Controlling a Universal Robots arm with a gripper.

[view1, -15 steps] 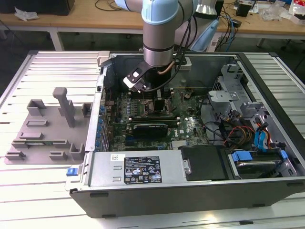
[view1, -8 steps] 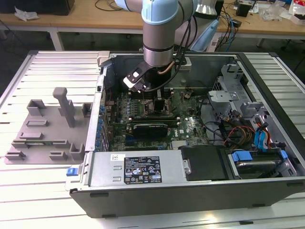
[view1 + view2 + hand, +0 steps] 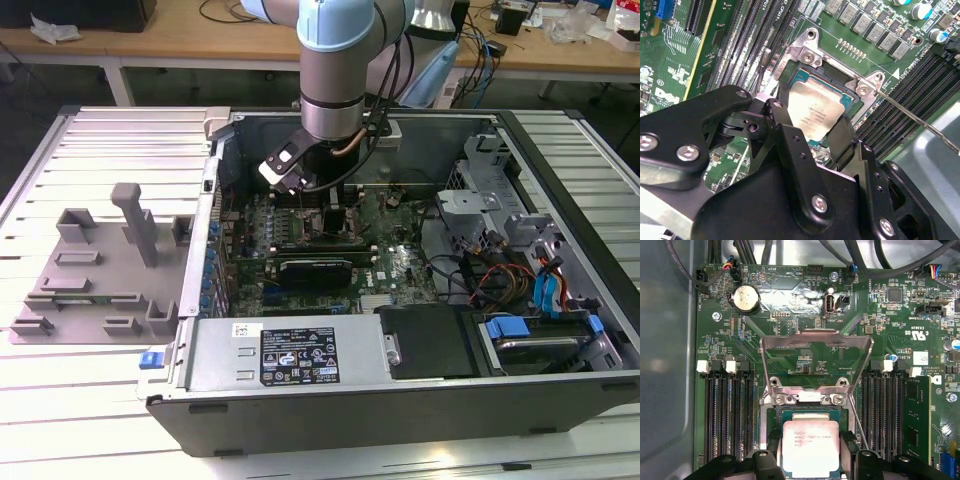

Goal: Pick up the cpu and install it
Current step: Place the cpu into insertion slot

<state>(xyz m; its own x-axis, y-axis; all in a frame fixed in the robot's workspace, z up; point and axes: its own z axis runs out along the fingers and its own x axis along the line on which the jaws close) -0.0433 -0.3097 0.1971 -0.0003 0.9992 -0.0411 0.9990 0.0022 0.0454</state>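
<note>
The open computer case (image 3: 560, 250) lay on its side on the slatted table (image 3: 100, 140), with the grey fixture (image 3: 100, 265) beside it on the exterior view's left. Inside the case sat the green motherboard (image 3: 790, 320), a labelled metal power supply box (image 3: 290, 352) along the near wall and drive bays with blue tabs (image 3: 535, 335) toward the exterior view's right. The arm reached down into the case, its gripper (image 3: 335, 215) low over the board. In both wrist views the black fingers (image 3: 782, 122) were closed narrowly on two opposite edges of the cpu (image 3: 810, 447), which sat within the socket frame (image 3: 806, 50), its hinged load plate (image 3: 816, 333) swung up and open and the thin lever (image 3: 910, 116) released to one side. The cpu (image 3: 815, 112) lay flat, silver top and print facing up, edges parallel to the frame and the memory slots (image 3: 727, 415); being nearly square, it showed no clear long axis. Whether it was fully seated could not be told.
</note>
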